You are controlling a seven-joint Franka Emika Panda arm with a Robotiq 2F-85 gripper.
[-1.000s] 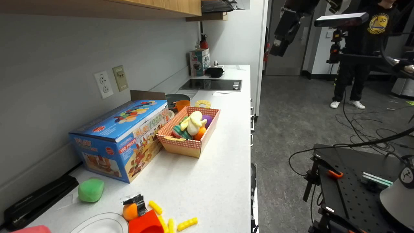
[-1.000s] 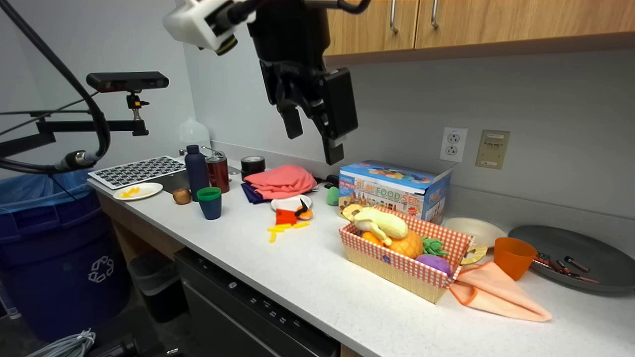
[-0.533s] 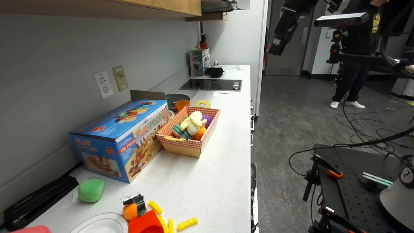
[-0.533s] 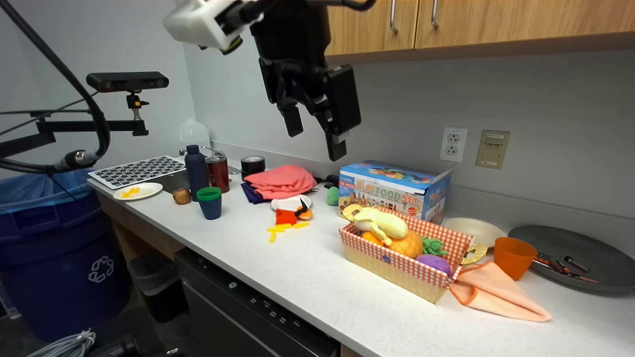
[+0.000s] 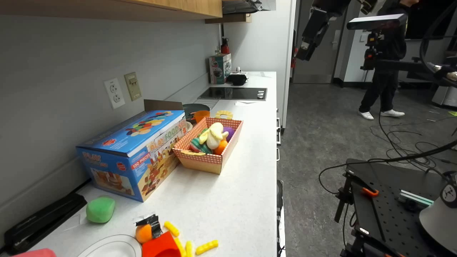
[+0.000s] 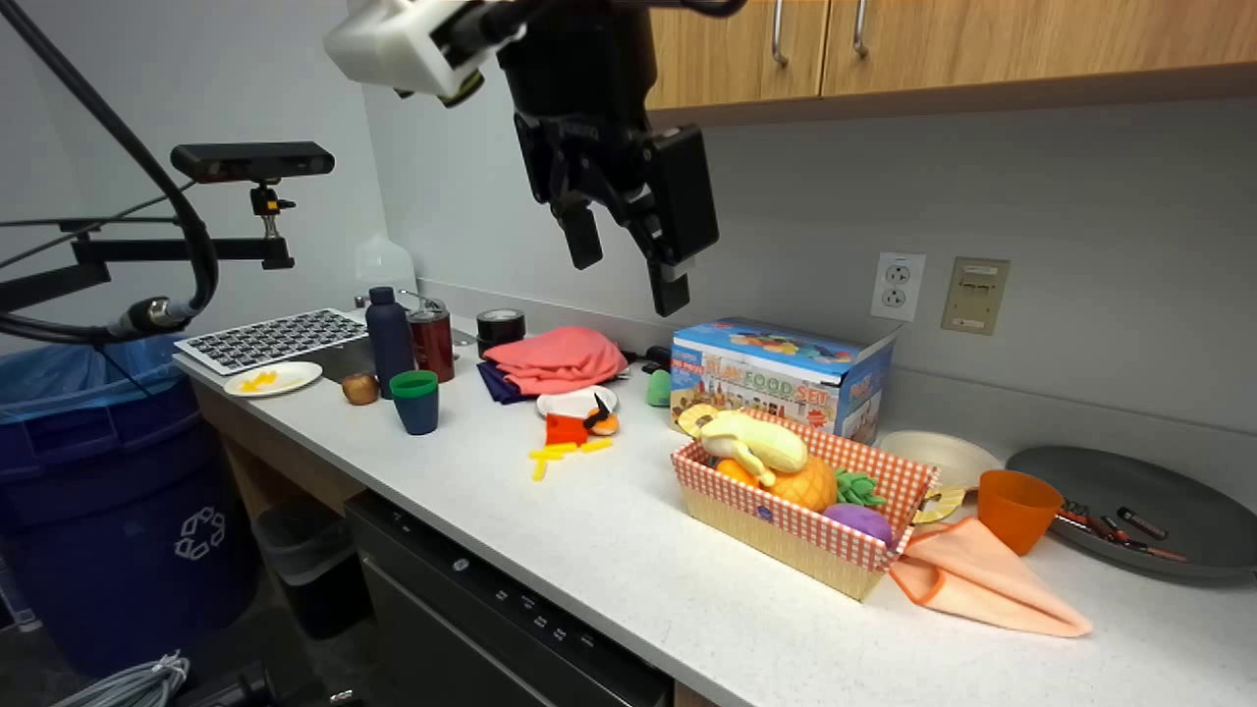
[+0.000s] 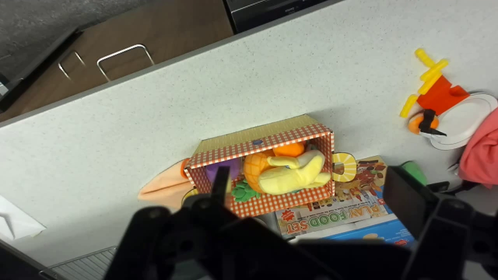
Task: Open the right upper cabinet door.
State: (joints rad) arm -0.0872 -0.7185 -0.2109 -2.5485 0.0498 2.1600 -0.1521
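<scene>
The right upper cabinet door [image 6: 1041, 41] is a flat light-brown wooden panel at the top right of an exterior view, with its upper part cut off. It lies flush and closed beside the left door [image 6: 732, 59]. A vertical silver handle [image 6: 860, 27] is fixed near its inner edge. My gripper [image 6: 628, 267] hangs fingers down, lower than the doors and left of the handle in that view, apart from both. Its fingers are spread with nothing between them, as the gripper [image 7: 313, 186] also shows in the wrist view. The wrist view looks down at the counter; no upper door appears there.
On the counter [image 6: 550, 520] stand a checked basket of toy food [image 6: 776, 530] and a blue play-food box [image 6: 766, 368]. A dark bottle [image 6: 390, 344] is farther left. A camera on a boom [image 6: 253, 162] reaches in. A person [image 5: 381, 84] stands behind.
My gripper has barely moved in an exterior view, with its fingers still spread. The person in the background has turned and stepped. The cabinet doors are unchanged.
</scene>
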